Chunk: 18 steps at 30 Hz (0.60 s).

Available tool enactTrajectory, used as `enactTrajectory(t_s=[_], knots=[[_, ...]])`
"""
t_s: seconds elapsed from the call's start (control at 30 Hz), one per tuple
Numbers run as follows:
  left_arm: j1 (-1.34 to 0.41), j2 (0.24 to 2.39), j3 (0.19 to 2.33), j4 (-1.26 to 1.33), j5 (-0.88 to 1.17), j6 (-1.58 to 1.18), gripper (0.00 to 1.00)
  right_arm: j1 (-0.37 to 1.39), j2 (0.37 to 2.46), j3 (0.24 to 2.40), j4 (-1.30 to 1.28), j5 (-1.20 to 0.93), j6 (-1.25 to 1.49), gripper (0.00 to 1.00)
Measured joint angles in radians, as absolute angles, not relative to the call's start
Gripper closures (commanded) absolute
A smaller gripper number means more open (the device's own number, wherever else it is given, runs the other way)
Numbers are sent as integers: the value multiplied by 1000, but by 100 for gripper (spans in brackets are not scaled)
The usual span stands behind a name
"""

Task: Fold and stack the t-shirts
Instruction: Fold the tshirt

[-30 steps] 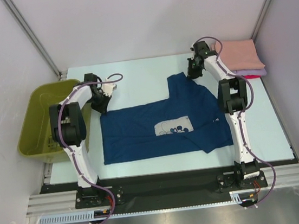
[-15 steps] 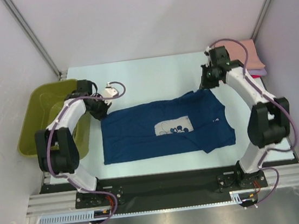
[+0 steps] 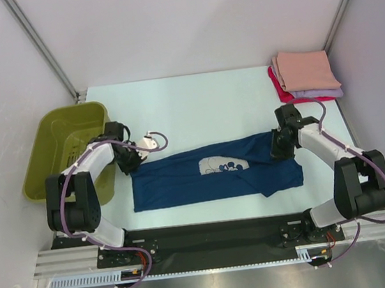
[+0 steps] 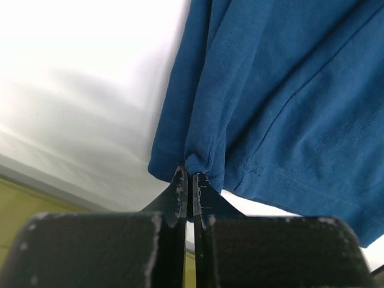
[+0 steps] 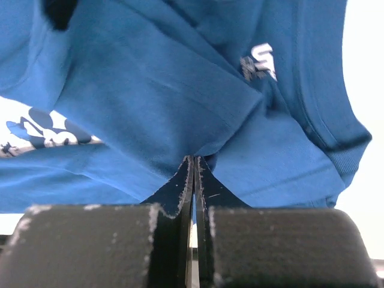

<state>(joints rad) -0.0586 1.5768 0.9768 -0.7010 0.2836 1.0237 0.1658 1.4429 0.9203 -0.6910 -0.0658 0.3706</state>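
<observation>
Pale blue-white tabletop (image 3: 195, 105) fills this plain-walled booth. An olive basket (image 3: 51, 137) sits off its left edge, and the stack of folded tees (image 3: 307, 74), peach over lavender over red, rests at the far right corner. Between my two arms the navy t-shirt (image 3: 183, 184) lies as a long band across the near half of the table, with its chest print (image 3: 220, 165) face up close to the band's far edge. My left claw (image 4: 189, 180) is pinched tight on a hem corner at the band's left end. My right claw (image 5: 193, 165) is clamped just as tight on a ridge of cloth by the collar, with the neck label (image 5: 259, 60) showing just beyond it. I judge this to be the lengthwise fold, only partly laid, with the folding across and the stacking yet to come. The next move calls for carrying both ends level and together, so the upper layer lands square on the lower, and only then letting go. If one side pulls ahead, the band will likely skew or wrinkle.
</observation>
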Motion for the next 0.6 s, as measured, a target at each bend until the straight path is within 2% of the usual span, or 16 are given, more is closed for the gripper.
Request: enactTrajectory(t_s=[0.6], knots=[[-59,1577,1031,-630,238,1050,98,83,1319,941,-761,20,419,100]])
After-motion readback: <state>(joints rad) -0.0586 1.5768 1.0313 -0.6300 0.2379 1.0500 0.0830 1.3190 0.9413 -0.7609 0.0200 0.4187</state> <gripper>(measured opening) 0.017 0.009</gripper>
